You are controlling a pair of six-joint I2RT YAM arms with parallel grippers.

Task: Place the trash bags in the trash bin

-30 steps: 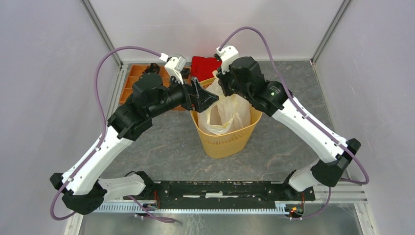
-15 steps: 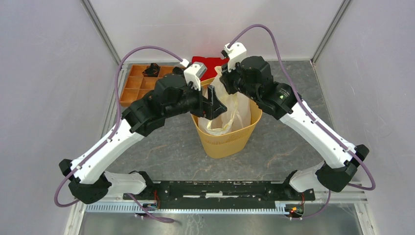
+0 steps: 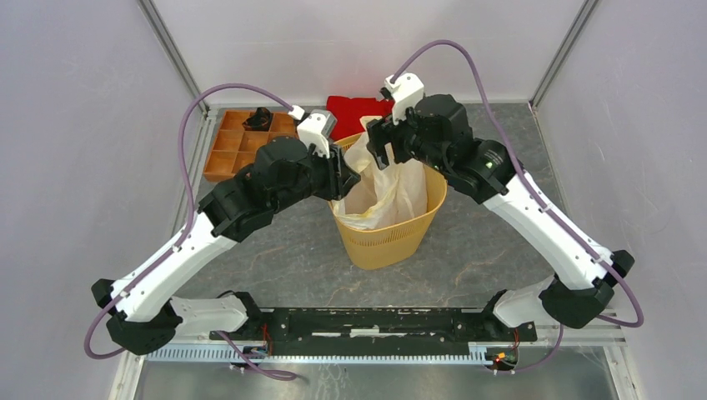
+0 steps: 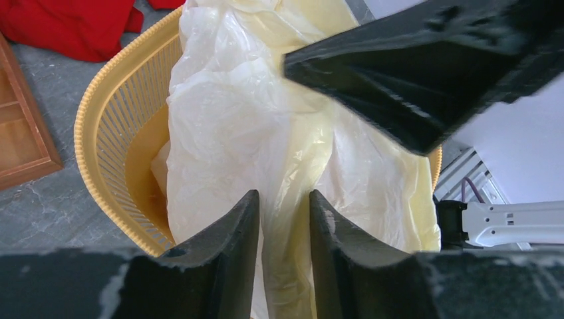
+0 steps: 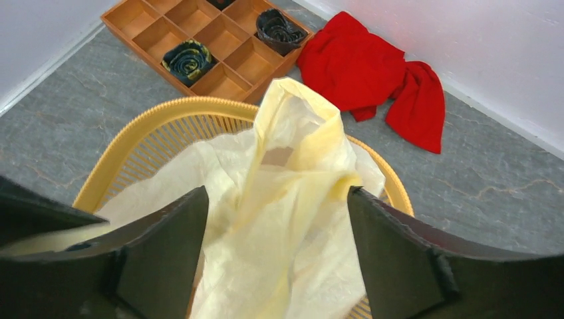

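Note:
The yellow-orange trash bin [image 3: 390, 240] stands mid-table with the cream-white trash bag [image 3: 385, 190] stuffed inside it, its top sticking up above the rim. My left gripper [image 3: 345, 178] is at the bin's left rim. In the left wrist view its jaws [image 4: 282, 194] are drawn narrow around a vertical fold of the bag [image 4: 253, 113]. My right gripper [image 3: 377, 142] hovers over the bin's far side. It stands open [image 5: 276, 193], and the bag's peak [image 5: 299, 139] rises loose between its wide-set fingers, above the bin's rim [image 5: 126, 143].
A red cloth [image 3: 354, 107] lies behind the bin by the back wall. A brown wooden compartment tray [image 3: 235, 150] holding dark rolled items sits at the back left. The right gripper's black finger [image 4: 425, 73] hangs close over the bag in the left wrist view.
My right gripper has opened wide and let go of the bag's top. My left gripper reached over the bin, then narrowed from wide open onto a fold of the bag.

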